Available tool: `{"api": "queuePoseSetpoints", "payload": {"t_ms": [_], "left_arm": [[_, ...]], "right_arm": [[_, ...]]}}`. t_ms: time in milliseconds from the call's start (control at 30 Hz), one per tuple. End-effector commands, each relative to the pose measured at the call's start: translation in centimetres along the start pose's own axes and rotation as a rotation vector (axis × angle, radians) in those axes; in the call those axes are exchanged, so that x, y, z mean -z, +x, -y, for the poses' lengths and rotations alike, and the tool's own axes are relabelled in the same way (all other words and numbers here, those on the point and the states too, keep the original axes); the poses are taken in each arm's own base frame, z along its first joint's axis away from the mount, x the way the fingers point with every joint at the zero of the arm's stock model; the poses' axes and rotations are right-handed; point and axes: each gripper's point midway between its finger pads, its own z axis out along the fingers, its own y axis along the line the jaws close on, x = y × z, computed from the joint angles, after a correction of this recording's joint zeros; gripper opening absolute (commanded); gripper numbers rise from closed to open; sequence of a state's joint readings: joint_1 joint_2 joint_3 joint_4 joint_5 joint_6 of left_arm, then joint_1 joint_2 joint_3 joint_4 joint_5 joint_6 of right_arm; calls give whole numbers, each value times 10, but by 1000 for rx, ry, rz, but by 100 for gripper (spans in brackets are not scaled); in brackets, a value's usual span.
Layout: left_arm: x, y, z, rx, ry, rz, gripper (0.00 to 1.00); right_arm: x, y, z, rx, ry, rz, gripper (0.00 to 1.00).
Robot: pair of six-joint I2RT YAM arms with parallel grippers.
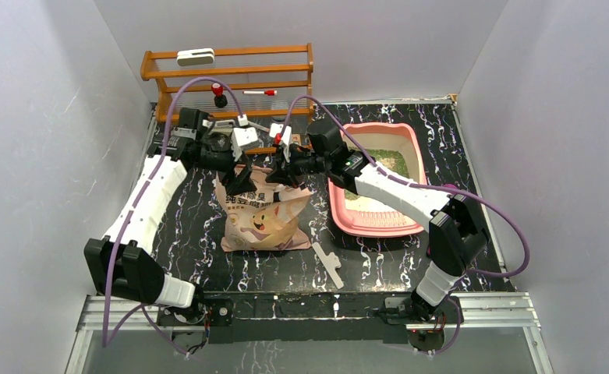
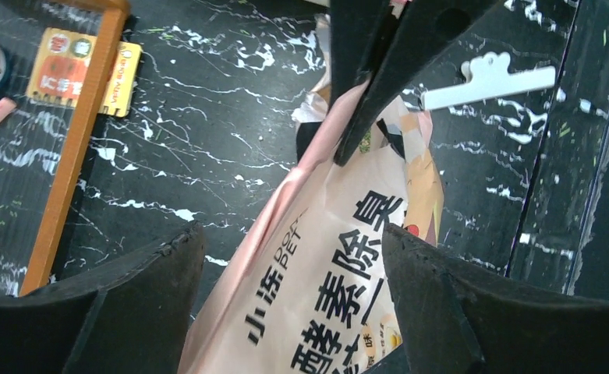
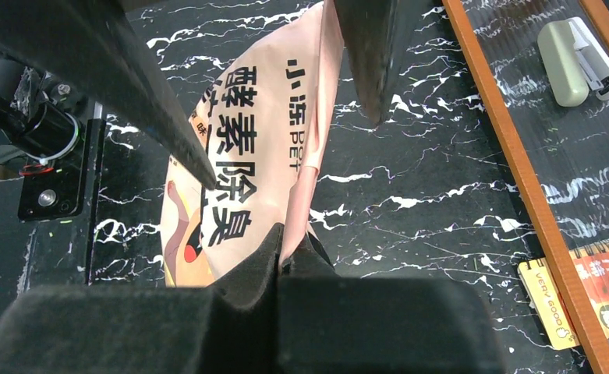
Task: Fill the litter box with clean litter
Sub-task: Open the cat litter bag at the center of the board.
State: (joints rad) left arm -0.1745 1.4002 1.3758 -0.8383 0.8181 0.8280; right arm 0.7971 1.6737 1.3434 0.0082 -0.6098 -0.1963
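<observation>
The pink litter box (image 1: 370, 227) lies on the right of the table. Clean litter (image 1: 384, 160) forms a green layer at its far end. A beige cat-printed bag (image 1: 262, 214) stands left of the box, its top lifted. My right gripper (image 3: 280, 238) is shut on the bag's pink top edge (image 3: 316, 117), reaching in from the box side (image 1: 284, 173). My left gripper (image 2: 292, 234) is open and straddles the bag's printed top (image 2: 316, 296), one finger on each side with space to spare. In the top view it sits at the bag's left top corner (image 1: 237, 176).
A wooden shelf rack (image 1: 227, 74) with small items stands behind the bag. A white bag clip (image 1: 328, 263) lies on the black marbled table near the front. An orange card packet (image 2: 83, 70) lies beside the rack's leg (image 2: 75, 156). Grey walls close in both sides.
</observation>
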Motion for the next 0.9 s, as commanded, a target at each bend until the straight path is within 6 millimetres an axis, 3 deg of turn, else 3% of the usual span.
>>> {"api": "queuePoseSetpoints", "payload": {"t_ms": [0,167,233,300,333,367,567,700,867], "left_arm": [[-2,6,6,-55,35,-88,76],[3,11,5,-48,-11,-120,52],[6,11,8,-45,-18,-116,33],[8,11,14,-43,-22,-107,7],[9,10,16,-47,-29,-98,0],[9,11,18,-45,-33,-90,0],[21,-10,30,-99,-100,14,0],[37,-25,37,-138,-179,85,0],[47,-30,53,-146,-197,130,0]], "right_arm": [[8,-38,-3,105,8,99,0],[10,-40,-2,89,30,111,0],[15,-44,-2,84,57,140,0],[22,-50,0,69,103,178,4],[25,-51,0,53,123,188,8],[29,-51,1,36,144,189,19],[70,-38,20,-143,366,179,61],[96,-33,11,-221,380,219,76],[102,-6,3,-316,335,121,82]]}}
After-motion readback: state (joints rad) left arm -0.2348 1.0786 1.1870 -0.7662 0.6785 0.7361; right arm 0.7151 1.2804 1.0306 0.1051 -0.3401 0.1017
